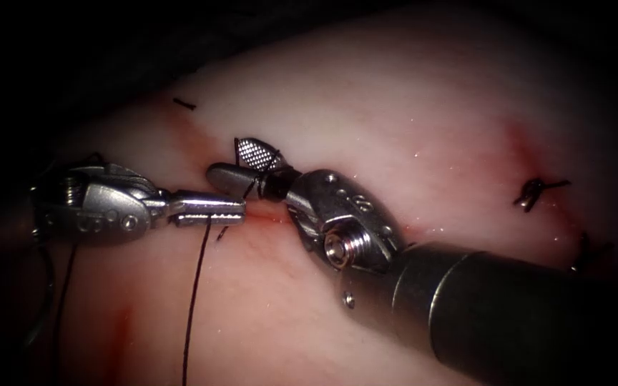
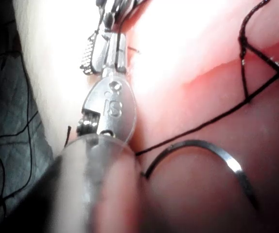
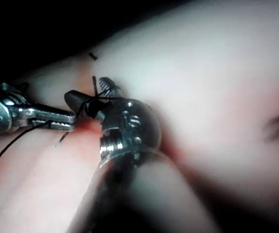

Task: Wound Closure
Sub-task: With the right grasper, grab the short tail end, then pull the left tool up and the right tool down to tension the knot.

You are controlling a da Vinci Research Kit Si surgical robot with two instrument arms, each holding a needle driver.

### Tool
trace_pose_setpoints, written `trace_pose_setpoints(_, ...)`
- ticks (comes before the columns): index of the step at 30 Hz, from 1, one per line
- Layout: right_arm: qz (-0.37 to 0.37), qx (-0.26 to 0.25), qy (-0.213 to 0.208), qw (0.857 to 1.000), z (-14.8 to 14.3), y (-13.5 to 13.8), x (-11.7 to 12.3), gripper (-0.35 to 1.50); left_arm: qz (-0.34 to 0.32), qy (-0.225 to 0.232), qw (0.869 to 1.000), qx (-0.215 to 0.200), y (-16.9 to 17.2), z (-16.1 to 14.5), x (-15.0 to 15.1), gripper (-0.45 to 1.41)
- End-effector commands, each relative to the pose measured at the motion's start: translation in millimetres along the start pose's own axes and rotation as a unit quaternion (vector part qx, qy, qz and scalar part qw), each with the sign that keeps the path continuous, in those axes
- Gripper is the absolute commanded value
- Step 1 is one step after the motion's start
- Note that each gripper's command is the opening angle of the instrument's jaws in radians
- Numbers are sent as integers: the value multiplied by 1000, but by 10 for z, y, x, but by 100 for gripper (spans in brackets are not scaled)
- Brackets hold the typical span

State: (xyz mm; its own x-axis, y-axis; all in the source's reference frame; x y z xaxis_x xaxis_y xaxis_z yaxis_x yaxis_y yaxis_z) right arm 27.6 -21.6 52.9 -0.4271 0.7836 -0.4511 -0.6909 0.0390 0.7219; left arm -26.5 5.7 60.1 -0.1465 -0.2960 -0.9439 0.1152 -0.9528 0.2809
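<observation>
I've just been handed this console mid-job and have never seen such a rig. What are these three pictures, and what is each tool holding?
This is a surgical practice robot with two thin arms, each ending in small jaws. The wide picture looks down on the tissue from above and in front. The other two come from cameras riding on each arm.

The left tool comes in from the left, its jaws shut on the dark thread that hangs below it. The right tool has its jaws open and grips nothing, though thread is wound around it just behind the jaws.

The curved needle lies loose on the tissue, held by neither tool. A finished knot sits further right.
</observation>
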Motion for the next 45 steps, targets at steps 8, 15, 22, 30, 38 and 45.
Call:
trace_pose_setpoints(8, 1, 4, -1, 1000, 22, -14, -1, 66, 3, 1, 1000, -3, -8, 1, -4, -45)
trace_pose_setpoints(15, 3, -8, 2, 1000, 12, -20, -3, -35, 3, 3, 1000, -5, -7, -4, -4, -45)
trace_pose_setpoints(22, -16, 4, 6, 1000, -5, -40, -13, -35, 4, -2, 1000, -6, -9, -19, -4, -45)
trace_pose_setpoints(30, -50, 24, 20, 998, -28, -70, -14, -35, -18, -21, 1000, 7, -39, -44, -12, -45)
trace_pose_setpoints(38, -95, 29, 22, 995, -52, -107, -26, -35, -31, -39, 999, 21, -68, -39, -30, -45)
trace_pose_setpoints(45, -108, 28, 20, 994, -59, -115, -31, -35, -42, -46, 998, 29, -91, -28, -37, -45)
